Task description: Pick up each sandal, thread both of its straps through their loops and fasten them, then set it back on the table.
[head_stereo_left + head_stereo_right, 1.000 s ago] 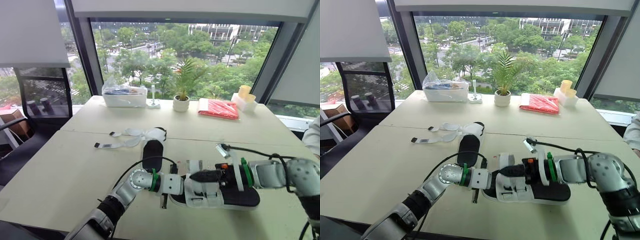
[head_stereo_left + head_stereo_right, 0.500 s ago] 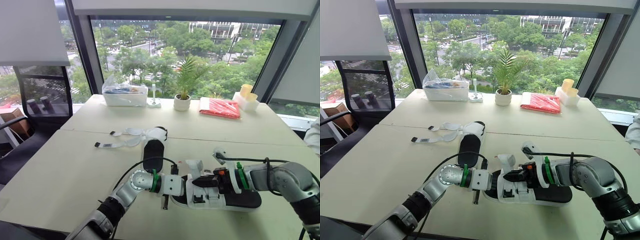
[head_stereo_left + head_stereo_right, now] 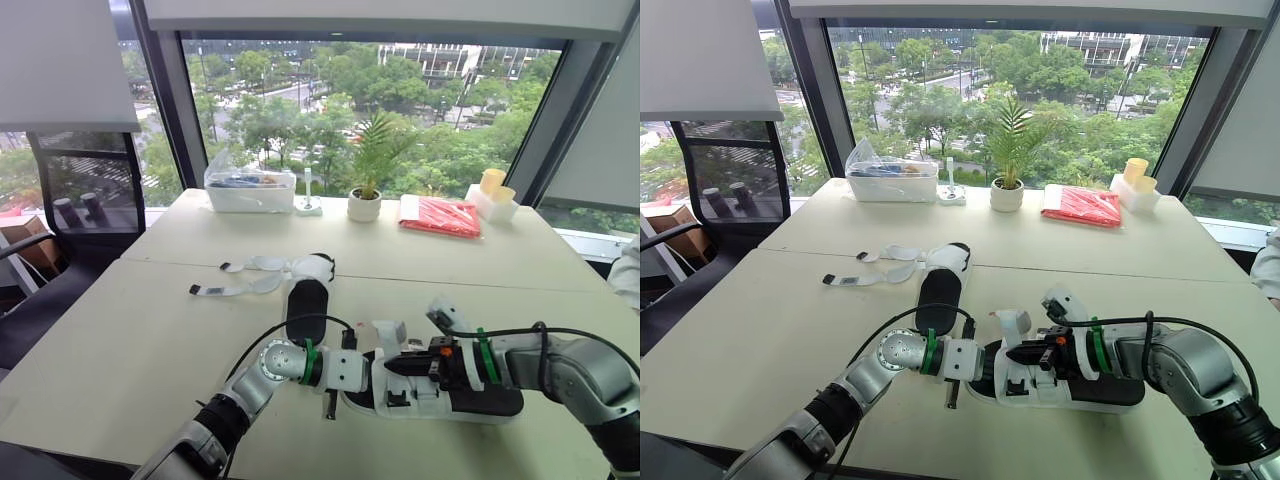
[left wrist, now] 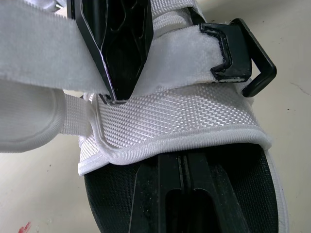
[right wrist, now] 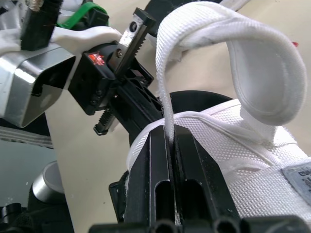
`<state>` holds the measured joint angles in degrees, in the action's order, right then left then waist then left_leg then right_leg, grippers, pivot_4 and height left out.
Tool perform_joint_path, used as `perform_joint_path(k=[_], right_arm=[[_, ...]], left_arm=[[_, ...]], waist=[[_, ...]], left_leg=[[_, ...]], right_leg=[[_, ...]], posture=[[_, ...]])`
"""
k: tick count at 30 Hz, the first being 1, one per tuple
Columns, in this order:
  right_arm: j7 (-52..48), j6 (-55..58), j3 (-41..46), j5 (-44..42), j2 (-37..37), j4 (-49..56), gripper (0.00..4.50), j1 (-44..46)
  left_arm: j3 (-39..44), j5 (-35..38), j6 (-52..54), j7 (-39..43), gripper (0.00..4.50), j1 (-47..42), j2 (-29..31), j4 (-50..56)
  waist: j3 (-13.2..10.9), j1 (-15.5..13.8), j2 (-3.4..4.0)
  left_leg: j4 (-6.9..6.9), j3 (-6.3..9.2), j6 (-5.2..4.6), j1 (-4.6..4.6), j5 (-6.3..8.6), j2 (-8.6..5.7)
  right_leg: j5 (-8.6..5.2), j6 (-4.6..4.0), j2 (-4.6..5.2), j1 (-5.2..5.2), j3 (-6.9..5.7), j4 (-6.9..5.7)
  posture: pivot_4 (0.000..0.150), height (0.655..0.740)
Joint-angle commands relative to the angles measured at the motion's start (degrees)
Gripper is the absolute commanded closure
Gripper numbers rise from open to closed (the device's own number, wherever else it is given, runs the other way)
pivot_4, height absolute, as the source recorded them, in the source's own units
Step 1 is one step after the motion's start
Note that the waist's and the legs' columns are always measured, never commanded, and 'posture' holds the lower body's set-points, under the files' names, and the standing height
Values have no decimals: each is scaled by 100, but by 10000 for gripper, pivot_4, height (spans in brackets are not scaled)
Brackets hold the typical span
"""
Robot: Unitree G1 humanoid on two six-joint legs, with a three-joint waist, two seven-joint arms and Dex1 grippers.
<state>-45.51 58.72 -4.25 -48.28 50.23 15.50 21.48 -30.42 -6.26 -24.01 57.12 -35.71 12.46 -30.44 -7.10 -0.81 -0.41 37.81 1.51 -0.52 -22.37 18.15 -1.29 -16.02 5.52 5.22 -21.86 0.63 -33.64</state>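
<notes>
Left eye view: sandal (image 3: 480,403) flat on table (image 3: 120,340) near front edge; second sandal (image 3: 305,300) behind it.
Left wrist view: left tool (image 4: 182,167) against sandal, grip impossible to tell.
Right wrist view: right tool (image 5: 171,133) clenched on strap (image 5: 267,73).

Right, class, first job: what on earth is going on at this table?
A two-armed robot is working on the near sandal, which lies on the table close in front of it. Its left gripper grips the sandal's white upper, while the right gripper pinches one white strap, which arches up in a loop and is not yet fastened. A second sandal lies further back, its straps spread loose on the tabletop.
</notes>
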Motion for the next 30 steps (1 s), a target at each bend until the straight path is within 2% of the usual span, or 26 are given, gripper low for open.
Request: perform_joint_path(k=[1, 21, 30], right_arm=[[-295, -236, -95, 264, 62, 296, 44443, -54], [-1286, -1173, -455, 1423, 74, -16, 44443, 242], [-1799, -1360, -455, 1493, 108, 165, 44443, 217]], left_arm=[[-505, -654, 566, 254, 45000, 452, 277, -731], [-484, -629, 611, 262, 45000, 446, 290, -640], [-478, -632, 614, 233, 45000, 459, 284, -637]], waist=[[0, 0, 0], [0, 3, 1], [0, 2, 1]], left_leg=[[0, 0, 0, 0, 0, 0], [1, 0, 0, 0, 0, -2], [1, 0, 0, 1, 0, -3]], right_leg=[[0, 0, 0, 0, 0, 0], [0, 1, 0, -2, -1, -3], [1, 2, 0, -1, -1, -6]], posture=[[1500, 7374], [1500, 7374], [1500, 7374]])
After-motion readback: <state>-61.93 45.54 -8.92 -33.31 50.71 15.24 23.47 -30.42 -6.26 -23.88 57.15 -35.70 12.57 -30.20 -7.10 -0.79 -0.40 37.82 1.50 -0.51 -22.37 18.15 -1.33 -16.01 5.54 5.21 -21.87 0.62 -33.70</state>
